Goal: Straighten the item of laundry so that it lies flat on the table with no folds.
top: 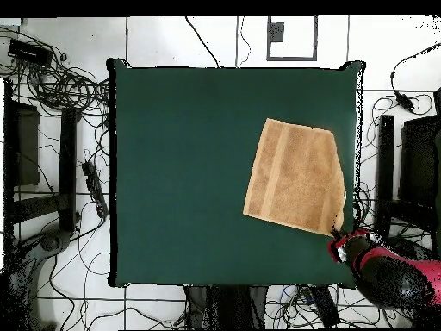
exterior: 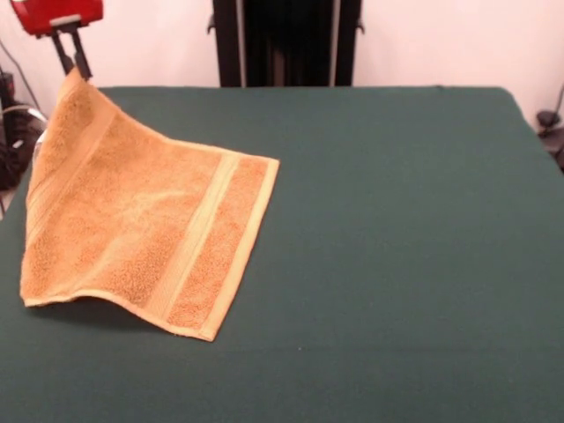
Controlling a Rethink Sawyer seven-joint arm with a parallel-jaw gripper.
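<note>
The orange-tan towel [exterior: 141,220] is the item of laundry, and it lies on the left part of the dark green table [exterior: 397,220]. Its far left corner is raised off the cloth, so the left side slopes up to that corner. My gripper [exterior: 75,70] is shut on the raised corner, red body above and two thin black fingers [exterior: 81,55] coming down to it. A lighter border band runs along the towel's right side. In the overhead view the towel [top: 293,177] sits near the table's [top: 181,172] right edge, with the gripper [top: 338,237] at its lower right corner.
The black pedestal [exterior: 286,40] stands beyond the table's far edge. Cables [top: 73,95] and black equipment [top: 21,146] lie on the tiled floor around the table. The gripper hangs just inside the table's edge.
</note>
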